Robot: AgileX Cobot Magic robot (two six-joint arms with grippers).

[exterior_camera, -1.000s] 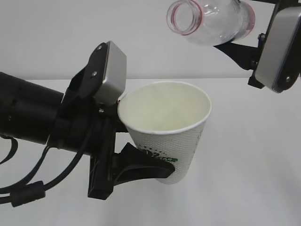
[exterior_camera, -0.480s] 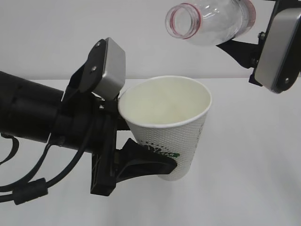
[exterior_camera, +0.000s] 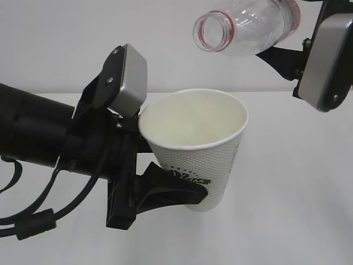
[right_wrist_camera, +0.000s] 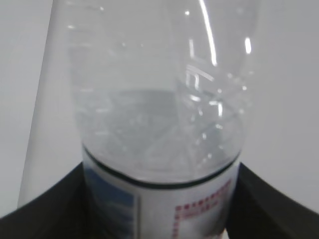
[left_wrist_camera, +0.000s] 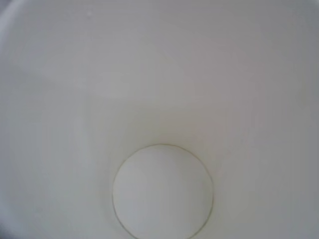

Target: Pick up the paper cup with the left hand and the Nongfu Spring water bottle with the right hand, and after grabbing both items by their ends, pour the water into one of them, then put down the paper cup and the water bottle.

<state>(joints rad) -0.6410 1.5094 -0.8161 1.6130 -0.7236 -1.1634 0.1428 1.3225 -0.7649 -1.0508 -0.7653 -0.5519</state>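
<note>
Clamped low around the small white paper cup [exterior_camera: 199, 160], my left hand [exterior_camera: 165, 190], the black two-finger gripper with the grey block on its thick black arm, fills the left and centre of the exterior view and holds the cup clear of the white table [exterior_camera: 298, 182], mouth up and leaning slightly left. At the upper right of that frame my right hand [exterior_camera: 325, 55], the black gripper with the grey screwed plate, is closed on the far end of the tall clear plastic Nongfu Spring water bottle [exterior_camera: 242, 30], which lies nearly level, its open red-ringed mouth pointing left, above the cup and a little to its right. From the right wrist I see black jaw tips either side of the red-edged label [right_wrist_camera: 164, 209], and clear water [right_wrist_camera: 154, 134] pooled in the body above it. I judge we are in the pouring step, with no stream visible and the cup's cream inside looking dry from my left wrist camera. Next I would need to dip the neck further with the mouth over the rim, slowly. Dimpled wall, a green-and-black logo near the base; the cup looks light and easily crushed.
</note>
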